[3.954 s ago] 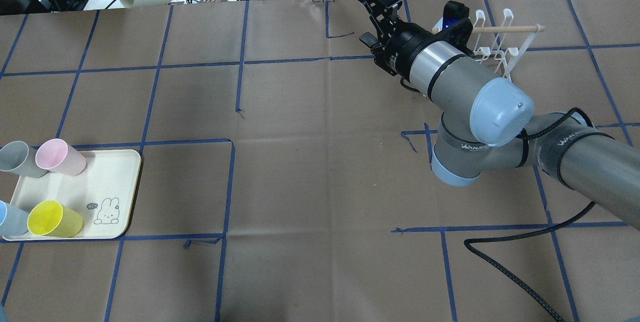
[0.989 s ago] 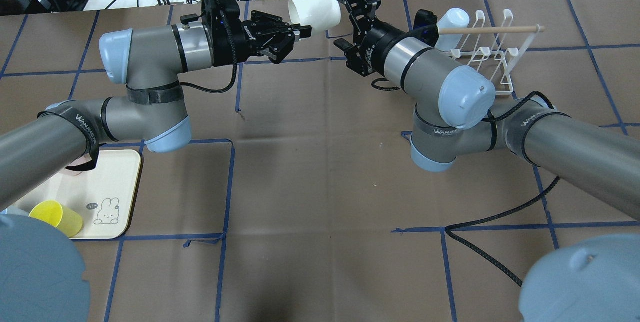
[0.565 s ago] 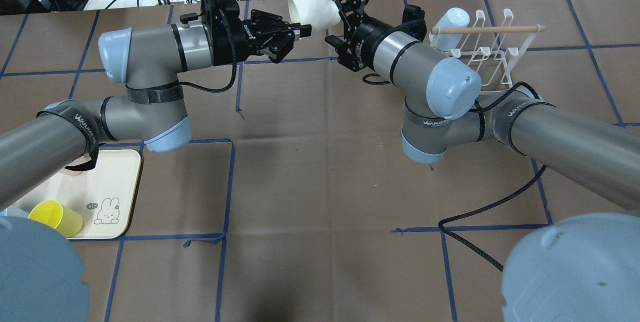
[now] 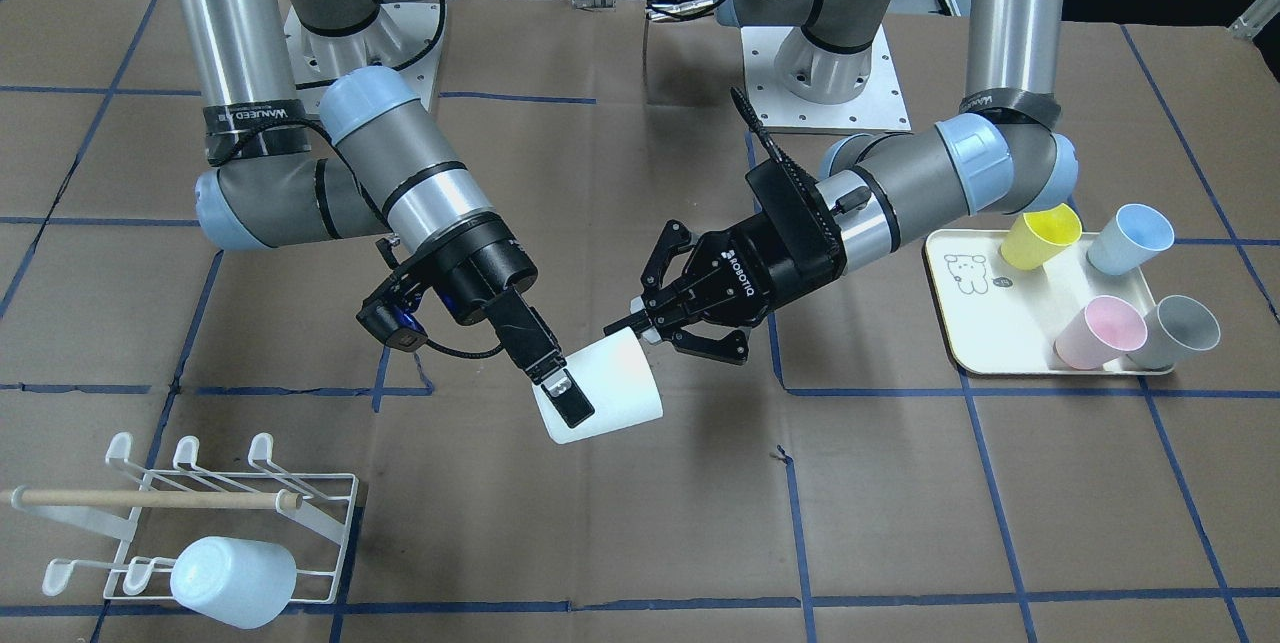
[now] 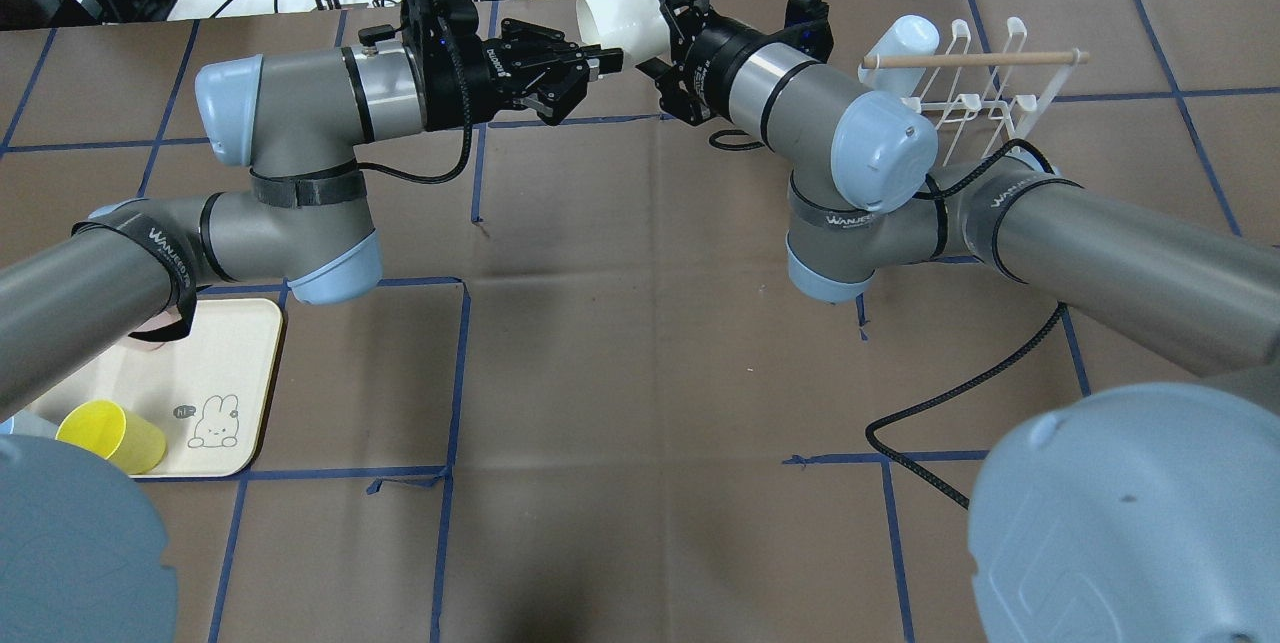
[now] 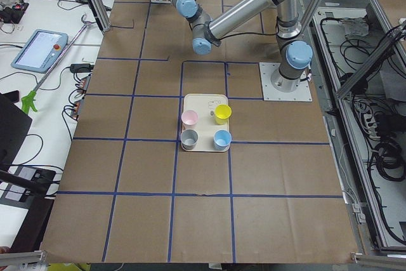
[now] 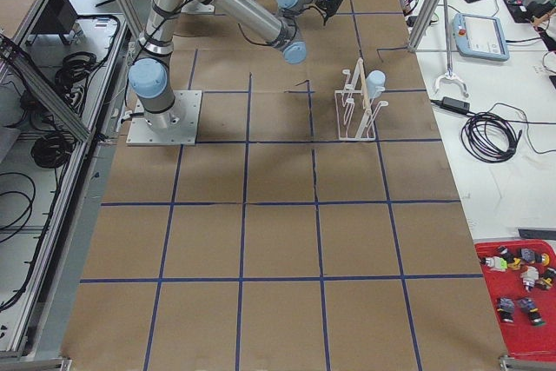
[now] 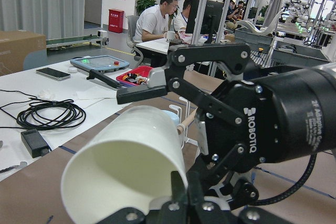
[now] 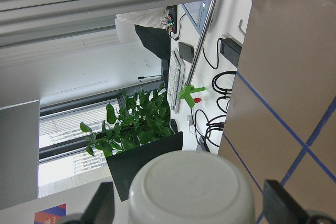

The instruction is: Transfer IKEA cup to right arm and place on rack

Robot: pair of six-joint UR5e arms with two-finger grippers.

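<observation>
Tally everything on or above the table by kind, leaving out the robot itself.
Cups: 6 (white cup held in the air; pale cup on the rack; yellow cup, blue cup, pink cup and grey cup on the tray)
Trays: 1
Racks: 1
Total: 8

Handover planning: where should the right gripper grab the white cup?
The cup wall near its base, coming from the base end: it lies roughly level, the left gripper pinches its rim, so only that end is free for the right gripper.
</observation>
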